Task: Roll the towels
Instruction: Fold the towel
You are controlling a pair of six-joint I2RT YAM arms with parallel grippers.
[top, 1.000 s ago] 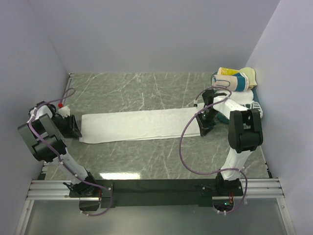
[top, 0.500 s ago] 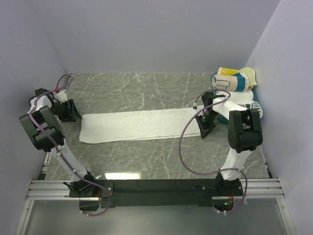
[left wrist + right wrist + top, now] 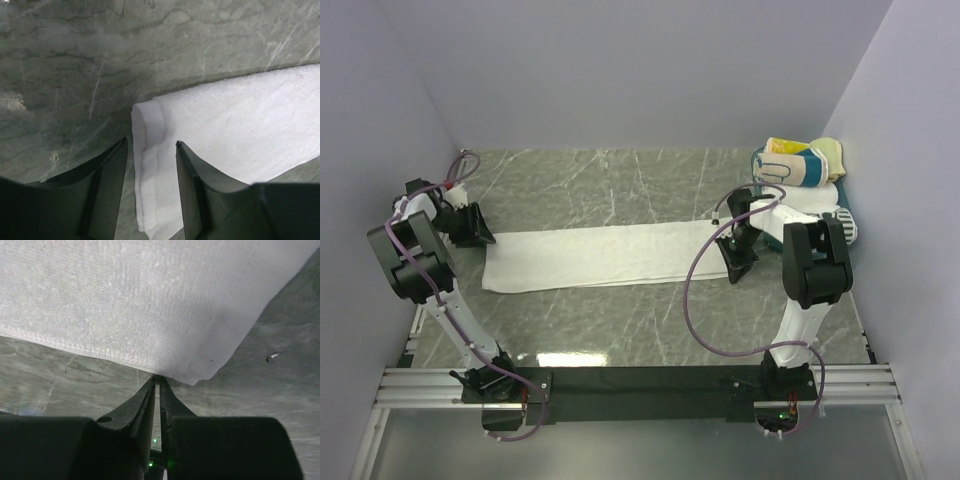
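The large white towel (image 3: pixel 605 255) lies flat as a long strip across the marble table (image 3: pixel 620 180). My left gripper (image 3: pixel 486 237) is open at the towel's left end; in the left wrist view its jaws (image 3: pixel 150 143) straddle the folded left edge (image 3: pixel 150 165) without touching it. My right gripper (image 3: pixel 727 251) is at the towel's right end. In the right wrist view it (image 3: pixel 158 380) is shut, its tips pinching the towel's hem (image 3: pixel 150 315) near a corner. A yellow-teal-white striped rolled towel (image 3: pixel 798 162) and a white rolled one (image 3: pixel 817 197) sit at the back right.
Purple-grey walls close in the table on the left, back and right. The rolled towels lie against the right wall just behind the right arm (image 3: pixel 810 260). Purple cables loop off both arms. A black rail (image 3: pixel 640 380) runs along the near edge.
My left gripper has swung away from the towel's near-left side, gone toward the back, then come in over the towel's left edge. The right gripper has hardly moved.
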